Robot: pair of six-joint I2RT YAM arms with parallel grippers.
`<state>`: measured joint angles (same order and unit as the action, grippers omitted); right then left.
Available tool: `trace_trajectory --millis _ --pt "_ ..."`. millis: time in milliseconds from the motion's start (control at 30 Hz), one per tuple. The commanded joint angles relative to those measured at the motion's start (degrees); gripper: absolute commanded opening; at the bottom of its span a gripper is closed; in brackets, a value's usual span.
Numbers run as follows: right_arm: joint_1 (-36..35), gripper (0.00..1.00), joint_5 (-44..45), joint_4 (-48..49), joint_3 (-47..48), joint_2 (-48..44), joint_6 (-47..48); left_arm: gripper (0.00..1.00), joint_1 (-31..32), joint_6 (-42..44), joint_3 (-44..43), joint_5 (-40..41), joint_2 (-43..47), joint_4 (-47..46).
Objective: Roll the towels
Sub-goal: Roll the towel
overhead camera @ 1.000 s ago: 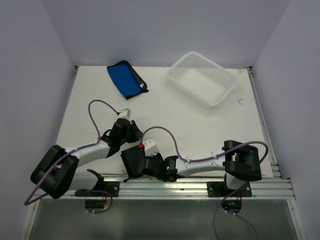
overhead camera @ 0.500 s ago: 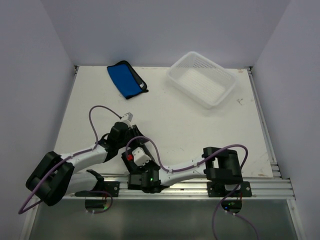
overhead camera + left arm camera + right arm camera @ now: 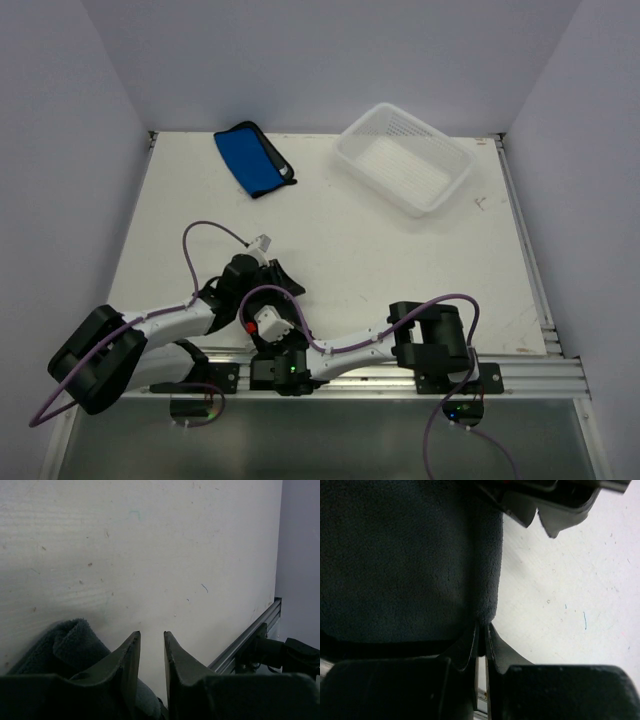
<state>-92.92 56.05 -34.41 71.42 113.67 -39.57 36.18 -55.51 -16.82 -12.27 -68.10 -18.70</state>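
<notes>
Nearest, at the table's front edge by the aluminium rail (image 3: 520, 370), the right gripper (image 3: 481, 632) has its two black fingers pressed almost together on the edge of the dark grey fuzzy towel (image 3: 400, 555). The cloth fills the left of the right wrist view and its lower corner runs down between the fingertips. In the overhead view this towel is mostly hidden under the two wrists. Compared with half a second ago, the right gripper's fingertips have barely moved, but its wrist sits a little lower and more to the left.

Just beyond, the left gripper (image 3: 151, 640) is low over the white table (image 3: 400, 250). Its fingers are a narrow slot apart, with bare tabletop showing between them and nothing held. A fold of the same dark towel bulges just to their left. This gripper has shifted slightly to the right since the earlier frame.

At the far edge, well apart from both arms, the bright blue towel (image 3: 250, 160), flat with black edging, lies at far left. The white perforated plastic basket (image 3: 345, 152) stands to its right. Neither has moved.
</notes>
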Motion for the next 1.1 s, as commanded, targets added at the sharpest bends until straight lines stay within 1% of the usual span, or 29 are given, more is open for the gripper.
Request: trace_trajectory --millis 0,100,167,200,267,333,367,400,467,500,600,733,800,833,867,900,933,967,1000,1033,1067 --pt "-0.6 0.0 2.7 -1.3 2.8 1.1 0.3 0.29 0.9 -2.3 2.5 -0.3 0.7 -3.1" --pt "-1.0 0.0 2.8 -1.8 3.7 2.1 0.3 0.28 1.8 -2.4 4.0 1.5 0.7 -3.2" --pt "-1.1 0.0 2.9 -2.0 3.8 2.2 0.4 0.26 2.0 -2.2 5.0 2.9 0.8 -1.5" --pt "-1.1 0.0 2.9 -2.0 3.8 2.0 0.3 0.26 2.0 -2.5 5.6 4.8 1.3 -1.3" --pt "-1.1 0.0 2.6 -2.1 3.9 1.6 -0.1 0.25 2.0 -3.5 8.6 6.4 2.5 -1.3" --pt "-1.0 0.07 2.5 -2.8 3.9 1.2 -0.9 0.25 2.0 -4.9 10.9 7.8 4.3 -1.5" --pt "-1.1 0.13 2.4 -2.9 3.8 0.9 -1.2 0.25 2.0 -5.0 11.3 8.1 4.6 -1.4" --pt "-1.1 0.23 2.3 -3.1 3.6 0.6 -1.7 0.25 2.0 -5.0 11.4 8.7 4.9 -1.1" --pt "-1.0 0.3 1.8 -2.9 3.2 -0.7 -1.8 0.25 2.0 -4.6 11.5 9.0 4.6 -0.2" --pt "-1.1 0.37 1.5 -2.6 2.9 -1.2 -2.3 0.25 2.0 -4.4 11.5 9.5 4.1 0.2" --pt "-1.0 0.43 0.7 -2.0 1.1 -4.8 -3.5 0.25 2.0 -5.0 12.3 9.5 3.1 -0.8" --pt "-1.0 0.46 -0.5 1.2 -2.9 -11.4 -5.2 0.25 2.0 -4.9 12.6 9.6 2.3 -1.7" --pt "-1.0 0.47 -0.9 1.8 -6.3 -14.4 -8.1 0.25 2.0 -4.9 12.6 9.7 2.0 -1.8" --pt "-1.0 0.47 -1.5 2.9 -7.9 -17.7 -8.5 0.25 2.0 -4.8 12.6 9.7 1.8 -1.8" --pt "-1.0 0.47 -2.3 4.8 -12.0 -19.9 -8.4 0.25 2.0 -4.8 12.7 9.8 1.8 -1.8" --pt "-1.0 0.47 -3.0 9.2 -14.1 -21.7 -8.2 0.25 2.0 -4.8 12.7 9.8 1.8 -1.9" --pt "-0.9 0.47 -4.8 11.1 -16.2 -25.2 -8.3 0.25 2.0 -4.8 12.8 9.9 1.8 -1.9" --pt "-0.2 0.46 -5.9 13.1 -19.7 -26.7 -8.4 0.25 2.0 -4.8 12.8 10.0 1.8 -1.9" --pt "0.5 0.44 -7.4 16.6 -21.3 -28.0 -9.1 0.25 2.0 -4.6 12.7 10.1 1.7 -1.8" --pt "1.3 0.42 -10.5 18.1 -22.8 -30.5 -10.1 0.25 2.0 -4.6 12.8 10.2 1.8 -1.7" --pt "3.1 0.4 -12.8 20.2 -26.1 -31.6 -10.5 0.25 2.0 -4.7 12.8 10.2 1.8 -1.7"
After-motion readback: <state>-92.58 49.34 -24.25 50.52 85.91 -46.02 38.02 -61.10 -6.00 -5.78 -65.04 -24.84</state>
